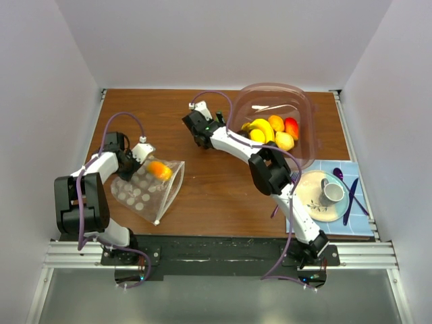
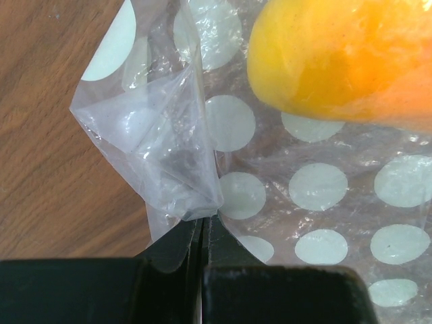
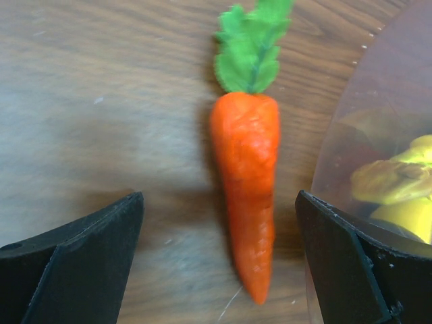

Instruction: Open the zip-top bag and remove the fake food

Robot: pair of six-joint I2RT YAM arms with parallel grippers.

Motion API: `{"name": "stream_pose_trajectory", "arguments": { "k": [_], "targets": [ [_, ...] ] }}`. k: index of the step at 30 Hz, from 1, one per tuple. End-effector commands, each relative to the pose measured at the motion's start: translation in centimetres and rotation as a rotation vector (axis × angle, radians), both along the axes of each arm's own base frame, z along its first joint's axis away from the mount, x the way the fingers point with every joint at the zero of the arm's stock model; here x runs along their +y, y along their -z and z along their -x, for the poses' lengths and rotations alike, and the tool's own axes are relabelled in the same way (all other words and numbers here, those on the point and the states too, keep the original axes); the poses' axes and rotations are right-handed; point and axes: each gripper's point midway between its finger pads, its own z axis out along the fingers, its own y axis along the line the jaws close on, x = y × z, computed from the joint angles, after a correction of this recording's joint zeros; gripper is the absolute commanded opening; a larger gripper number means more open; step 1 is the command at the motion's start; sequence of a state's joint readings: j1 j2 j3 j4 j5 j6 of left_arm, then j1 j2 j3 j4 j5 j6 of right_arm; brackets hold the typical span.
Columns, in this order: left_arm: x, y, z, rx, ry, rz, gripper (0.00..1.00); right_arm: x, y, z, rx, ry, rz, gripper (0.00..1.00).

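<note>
Two arms were observed over the desk [image 1: 223, 196]. Left arm [image 1: 101, 165] was folded at the elbow, its jaws clenched on a crumpled edge of the zip-top bag [image 1: 138, 196], which lay at 9 o'clock with one orange-yellow fruit [image 1: 160, 170] inside. Right arm [image 1: 233, 143] was stretched toward 11 o'clock, jaws released wide either side of a carrot [image 3: 246, 196] lying on the desk just beside the bowl [image 1: 270, 91] at 1 o'clock.

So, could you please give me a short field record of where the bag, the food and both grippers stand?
left gripper: shut on edge fold of zip-top bag
zip-top bag: on table, orange-yellow fruit inside
right gripper: open over carrot
carrot: on table beside bowl, ungripped
bowl: holds toy fruits
</note>
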State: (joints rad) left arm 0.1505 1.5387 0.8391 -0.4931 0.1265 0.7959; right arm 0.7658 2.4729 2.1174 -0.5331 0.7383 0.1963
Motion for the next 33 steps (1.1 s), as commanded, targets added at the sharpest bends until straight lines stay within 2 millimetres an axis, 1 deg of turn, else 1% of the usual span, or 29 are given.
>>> {"name": "stream_pose_trajectory", "arguments": {
  "k": [1,4,5,6,7,8,10,12,13,16,17,18,19,20,21,22,24,25,27,28,29,30,31,32,33],
  "targets": [
    [0.2,0.3,-0.1,-0.008,0.006,-0.004,0.0,-2.6,-3.3,-1.2,-0.049,0.09,-0.069,0.99],
    [0.2,0.4,-0.2,-0.005,0.004,-0.004,0.0,-2.3,-2.7,-1.4,-0.028,0.079,-0.107,0.99],
    [0.2,0.6,-0.1,0.0,0.003,-0.003,0.0,-2.1,-2.1,-1.4,-0.01,0.07,-0.117,0.99],
    [0.2,0.6,-0.1,0.0,0.003,-0.003,0.0,-1.5,-1.7,-1.3,0.012,0.061,-0.152,0.99],
    [0.2,0.5,-0.3,-0.005,0.004,-0.001,0.0,-0.9,-1.7,-1.3,0.023,0.05,-0.175,0.99],
    [0.2,0.4,-0.3,-0.005,0.004,-0.001,0.0,-0.6,-0.7,-1.0,0.054,0.039,-0.184,0.99],
    [0.2,0.4,-0.5,-0.008,0.003,0.0,0.0,0.8,0.2,-0.5,0.106,0.012,-0.244,0.98],
    [0.2,0.4,-0.5,-0.008,0.001,0.0,0.0,1.3,1.2,-0.1,0.135,0.013,-0.28,0.91],
    [0.2,0.4,-0.4,-0.006,0.001,0.0,0.0,1.6,1.9,0.3,0.161,0.006,-0.299,0.83],
    [0.3,0.4,-0.4,-0.005,0.004,-0.004,0.0,2.2,2.8,0.9,0.19,-0.001,-0.338,0.71],
    [0.3,0.4,-0.4,-0.006,0.004,-0.004,0.0,2.4,2.9,1.1,0.194,-0.003,-0.346,0.62],
    [0.3,0.3,-0.4,-0.008,0.004,-0.004,0.0,2.5,2.7,1.2,0.193,-0.003,-0.361,0.55],
    [0.3,0.3,-0.4,-0.009,0.007,-0.007,0.0,2.8,2.7,1.3,0.197,-0.013,-0.378,0.41],
    [0.3,0.2,-0.5,-0.012,0.004,-0.007,0.0,3.0,2.4,1.3,0.192,-0.018,-0.385,0.16],
    [0.3,0.3,-0.4,-0.011,0.005,-0.007,0.0,3.3,2.1,1.5,0.186,-0.033,-0.386,0.06],
    [0.3,0.2,-0.5,-0.012,0.004,-0.005,0.0,3.6,1.0,1.5,0.166,-0.045,-0.396,0.0],
    [0.2,0.2,-0.4,-0.014,0.001,-0.002,0.0,4.3,-0.8,1.6,0.13,-0.084,-0.382,0.0],
    [0.2,0.1,-0.4,-0.016,-0.001,-0.004,0.0,4.8,-3.2,1.5,0.094,-0.11,-0.401,0.0],
    [0.2,0.1,-0.3,-0.015,-0.004,-0.002,0.0,4.7,-6.4,1.5,0.032,-0.136,-0.393,0.0],
    [0.2,0.0,-0.3,-0.019,-0.003,-0.004,0.0,4.4,-9.4,1.8,-0.008,-0.148,-0.421,0.0],
    [0.2,0.1,-0.2,-0.019,-0.005,-0.005,0.0,3.9,-10.9,1.8,-0.04,-0.145,-0.422,0.0],
    [0.2,0.1,-0.1,-0.019,-0.006,-0.004,0.0,2.6,-12.3,1.6,-0.082,-0.127,-0.395,0.0],
    [0.2,0.0,-0.1,-0.022,-0.008,-0.005,0.0,1.3,-12.8,1.8,-0.094,-0.108,-0.384,0.0],
    [0.2,0.0,-0.1,-0.02,-0.007,-0.003,0.0,-0.6,-15.4,1.5,-0.135,-0.082,-0.41,0.0],
    [0.1,0.0,0.0,-0.02,-0.007,-0.001,0.0,-1.9,-16.2,1.5,-0.148,-0.063,-0.419,0.0]
  ]
}}
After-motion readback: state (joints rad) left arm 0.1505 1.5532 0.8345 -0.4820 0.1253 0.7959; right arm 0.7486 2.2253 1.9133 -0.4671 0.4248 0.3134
